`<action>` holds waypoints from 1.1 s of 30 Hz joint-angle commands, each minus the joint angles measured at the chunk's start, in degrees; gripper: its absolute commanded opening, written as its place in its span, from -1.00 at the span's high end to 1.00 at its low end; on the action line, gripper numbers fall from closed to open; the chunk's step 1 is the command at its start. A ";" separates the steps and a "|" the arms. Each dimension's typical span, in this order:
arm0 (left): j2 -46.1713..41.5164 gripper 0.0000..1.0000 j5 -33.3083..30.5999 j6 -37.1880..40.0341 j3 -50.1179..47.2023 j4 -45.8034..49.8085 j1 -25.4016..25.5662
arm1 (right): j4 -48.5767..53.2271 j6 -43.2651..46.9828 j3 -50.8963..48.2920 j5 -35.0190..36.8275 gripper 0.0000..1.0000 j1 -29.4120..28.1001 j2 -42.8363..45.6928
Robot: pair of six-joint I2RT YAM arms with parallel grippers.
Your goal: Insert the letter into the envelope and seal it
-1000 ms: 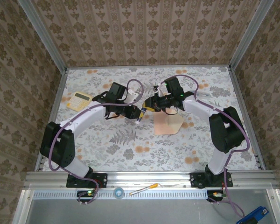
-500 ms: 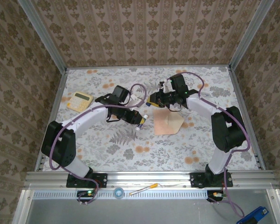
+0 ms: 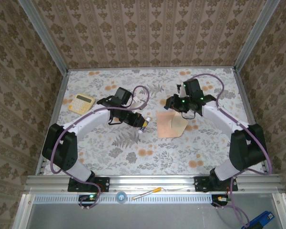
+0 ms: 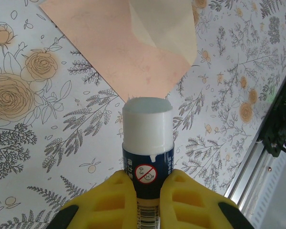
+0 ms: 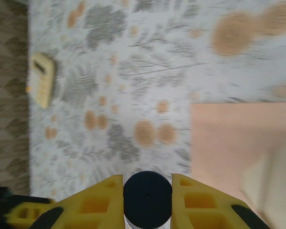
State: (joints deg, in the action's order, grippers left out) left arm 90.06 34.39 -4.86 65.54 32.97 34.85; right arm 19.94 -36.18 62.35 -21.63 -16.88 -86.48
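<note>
The salmon-pink envelope point(image 3: 168, 125) lies flat at mid-table, its paler tan flap point(image 3: 180, 124) open towards the right. The letter is hidden from view. My left gripper point(image 3: 140, 120) hovers just left of the envelope, shut on a blue glue stick point(image 4: 148, 157) whose white uncapped tip points at the envelope point(image 4: 114, 47) and its flap point(image 4: 164, 24). My right gripper point(image 3: 169, 102) hangs over the envelope's far edge, shut on the glue stick's dark round cap point(image 5: 148, 195). In the right wrist view the envelope point(image 5: 229, 143) sits to the right.
A yellow calculator point(image 3: 81, 103) lies at the far left of the table, also seen as the calculator point(image 5: 43, 78) in the right wrist view. A pen point(image 3: 145, 193) and a small roll point(image 3: 121, 196) rest on the front rail. Patterned walls close three sides.
The two grippers were together a second ago; the right one has pulled back to the right with the cap, leaving the stick bare. The left gripper dipped slightly, then held still.
</note>
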 commanded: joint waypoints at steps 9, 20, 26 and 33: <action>1.67 0.83 -7.14 -0.41 1.56 0.16 -0.57 | 13.89 0.85 -14.36 26.86 0.55 2.21 14.55; 1.61 0.83 -7.72 -0.61 1.34 -0.28 -1.10 | 15.25 -2.11 -21.64 37.75 0.51 3.22 18.63; 1.32 0.83 -7.83 -1.11 0.51 -1.00 -1.43 | 11.73 -2.48 -25.07 41.17 0.49 3.14 20.31; 1.43 0.84 -8.97 -2.04 0.45 -1.51 -1.67 | 5.56 -2.60 -29.10 42.11 0.48 3.07 21.83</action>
State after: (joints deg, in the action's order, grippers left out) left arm 91.46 26.33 -5.98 65.67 32.25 33.85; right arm 29.17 -37.71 34.26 16.84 -13.76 -65.80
